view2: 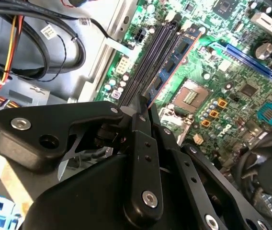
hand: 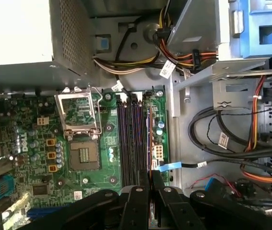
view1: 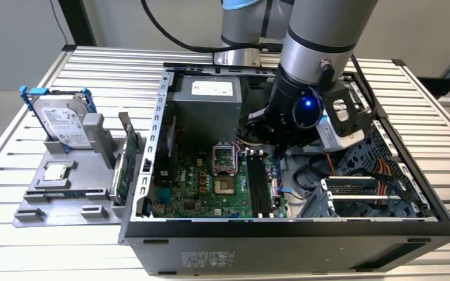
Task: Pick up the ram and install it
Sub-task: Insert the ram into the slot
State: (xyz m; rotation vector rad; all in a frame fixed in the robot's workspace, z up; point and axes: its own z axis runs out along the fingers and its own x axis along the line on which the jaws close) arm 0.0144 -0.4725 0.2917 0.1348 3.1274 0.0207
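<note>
The ram (view2: pixel 180 51), a thin blue stick with dark chips, is seen edge-on, lined up lengthwise with the black slots (view2: pixel 148 60) of the green motherboard (view2: pixel 232 81). My gripper (view2: pixel 144 111) is shut on its near end, the black fingers (view2: pixel 141 143) pinching it from both sides. In the first wrist view the gripper (hand: pixel 150 178) holds the ram (hand: pixel 149 143) as a thin line beside the slots (hand: pixel 130 143). I cannot tell whether it touches a slot. In the exterior view the arm's wrist (view1: pixel 303 111) reaches down into the open computer case (view1: pixel 287 228) and hides the fingers.
The CPU socket (hand: pixel 81 139) lies beside the slots, and the power supply (view1: pixel 205 102) stands behind them. Bundled cables (hand: pixel 222 139) and a drive cage (view1: pixel 365 187) fill the case's other side. Outside, at the exterior view's left, a grey stand (view1: pixel 68 199) holds a silver hard drive (view1: pixel 61 120) and a green card (view1: pixel 127 158).
</note>
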